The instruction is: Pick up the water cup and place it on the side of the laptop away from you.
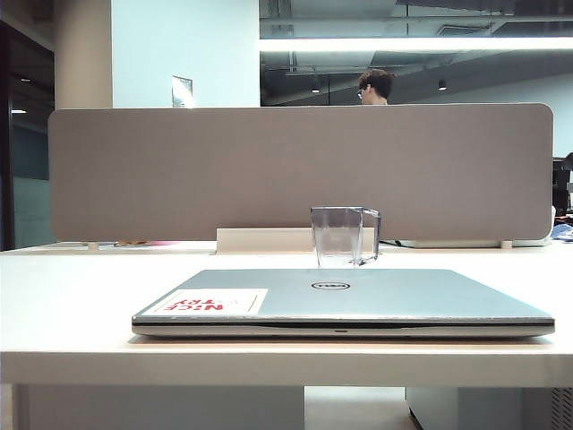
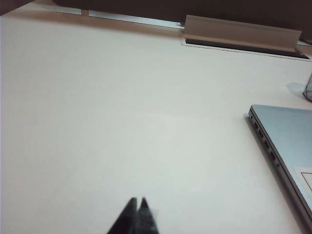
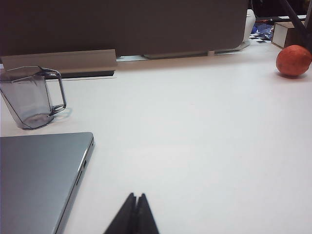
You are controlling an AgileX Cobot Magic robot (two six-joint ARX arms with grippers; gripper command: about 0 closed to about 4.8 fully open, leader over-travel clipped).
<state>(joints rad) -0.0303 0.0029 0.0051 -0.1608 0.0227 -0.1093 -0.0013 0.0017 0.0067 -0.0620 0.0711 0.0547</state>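
Two tools sit low over the tabletop (image 1: 72, 296), both with tips pressed together and holding nothing: the left tool (image 2: 137, 204) over bare surface beside the laptop's port edge, the right tool (image 3: 137, 199) just off the laptop's opposite edge. Neither arm shows in the exterior view.

The cup (image 1: 345, 236) stands upright on the tabletop behind the closed laptop (image 1: 345, 300), on the side away from the robot, its handle turned toward the right. From the right wrist view it stands close to the laptop's far corner, apart from it. Judging by that, the placing looks done, and the step in hand seems to be resting clear of the work. Doing it well means keeping both tools low and off the lid, with no sweep toward the cup, which is light and clear and would tip or slide easily if clipped on the handle.

Around it: a grey divider panel (image 1: 295, 170) stands behind the cup, with a pale cable tray (image 1: 260, 239) at its foot just beside the cup. An orange fruit (image 3: 293, 60) lies well off to the right. Nothing stands between the tools and the laptop. A person's head (image 1: 375, 86) shows beyond the panel.
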